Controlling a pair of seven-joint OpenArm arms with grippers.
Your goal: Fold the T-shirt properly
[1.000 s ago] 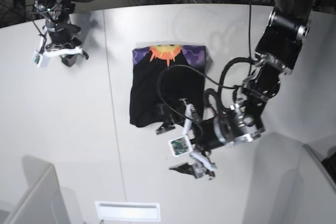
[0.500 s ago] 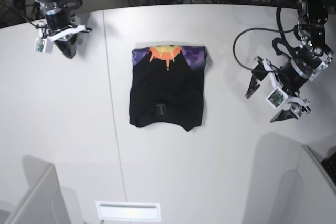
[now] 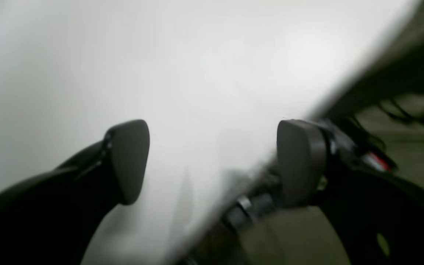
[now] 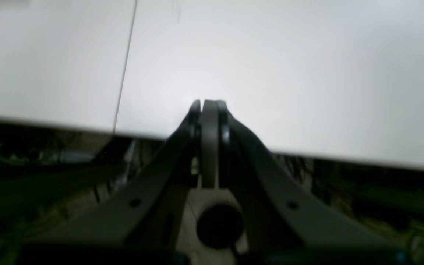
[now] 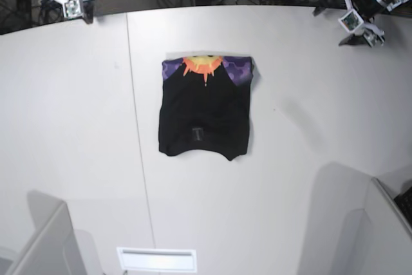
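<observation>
Left claw point(image 3: 212, 162): spread wide with nothing between its two dark pads; in the base view it sits at the far right corner of the counter point(image 5: 309, 172), well apart from the T-shirt
Right claw point(image 4: 208, 106): pressed fully together with nothing in it, tips meeting in a thin line over the counter's edge; in the base view it is at the far left corner
T-shirt point(image 5: 205, 111): lies flat near the middle of the counter as a compact, roughly square black bundle, touched by neither claw
Print point(image 5: 203, 66): an orange-yellow sun flanked by purple patches runs along the far edge of the bundle
Label point(image 5: 197, 134): a small dark patch with a pale mark, on the black cloth near the near edge
Near edge of the T-shirt: curves inward in the middle, with the two lower corners reaching slightly further toward the camera
Counter: white, with a thin seam point(image 5: 138, 133) running front to back just left of the T-shirt
Left wrist view: blurred, so beyond the pads only the pale counter and what may be dark cabling past its edge can be made out
</observation>
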